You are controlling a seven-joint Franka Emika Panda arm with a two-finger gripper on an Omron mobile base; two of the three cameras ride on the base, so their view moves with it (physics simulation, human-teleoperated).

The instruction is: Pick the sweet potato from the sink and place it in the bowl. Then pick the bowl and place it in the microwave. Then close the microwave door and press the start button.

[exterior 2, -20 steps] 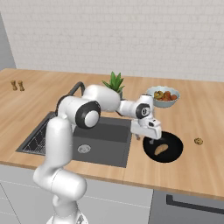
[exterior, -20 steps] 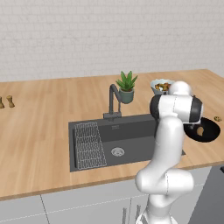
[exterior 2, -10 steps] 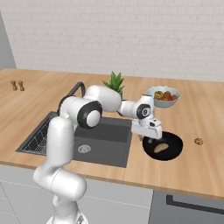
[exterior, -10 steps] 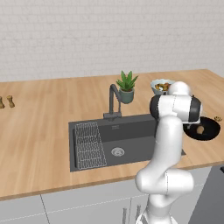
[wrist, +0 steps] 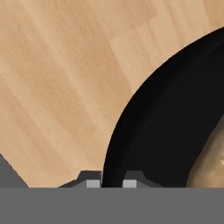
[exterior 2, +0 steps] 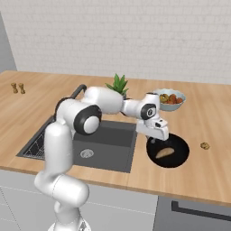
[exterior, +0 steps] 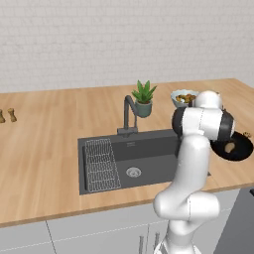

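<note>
Sweet potato [exterior 2: 164,152] lies in the bowl [exterior 2: 178,159], lower right of the right base view; gripper [wrist: 110,180] is clamped on its rim. Microwave steps remain.

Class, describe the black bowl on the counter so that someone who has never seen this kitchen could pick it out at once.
Start at the dark sink set in the wooden counter and move just past its right edge. The black bowl sits there, with the gripper shut on its rim. Unlike the pale bowl of colourful food behind it, it is shallow, black, and holds one sweet potato.

Wooden counter [exterior 2: 212,171] under black bowl [exterior 2: 177,158]
</note>
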